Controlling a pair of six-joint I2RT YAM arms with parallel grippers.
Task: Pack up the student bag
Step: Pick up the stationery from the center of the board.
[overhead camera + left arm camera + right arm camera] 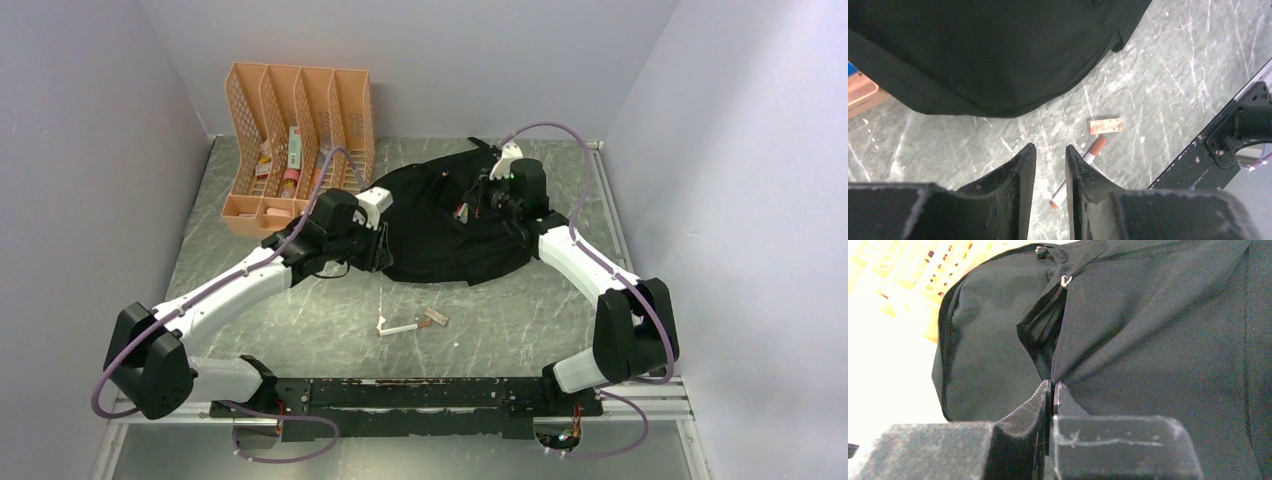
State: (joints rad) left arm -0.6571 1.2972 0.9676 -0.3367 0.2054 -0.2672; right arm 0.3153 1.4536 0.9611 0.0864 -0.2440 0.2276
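Student bag (450,235): black, soft, slumped on the tabletop (300,320), its side held up by the right claw. It lies directly beneath the right claw (1053,382) and just ahead of the left claw (1050,147).

Right claw: fingers together, pinched on the student bag's fabric at the lower end of an open zip (1048,315). Creases fan out from the pinch point. Beyond the fingertips the zip opening gapes and runs up to a small metal puller. Farther off, past the bag's rounded edge, a peach file rack (300,150) appears washed out in the wrist view.

Left claw: fingers narrowly apart with nothing between them, held over bare tabletop. Just beyond its right-hand finger lies a white pen (1088,155) with a red cap, its middle partly hidden by that finger. A little farther on sits a small brown block (1105,125), close to the pen's cap but apart from it. Ahead of the fingertips, across a strip of bare tabletop, is the bag's curved lower edge. The wrist view shows the fingers clear of the fabric. The overhead view places this claw at the bag's left edge.
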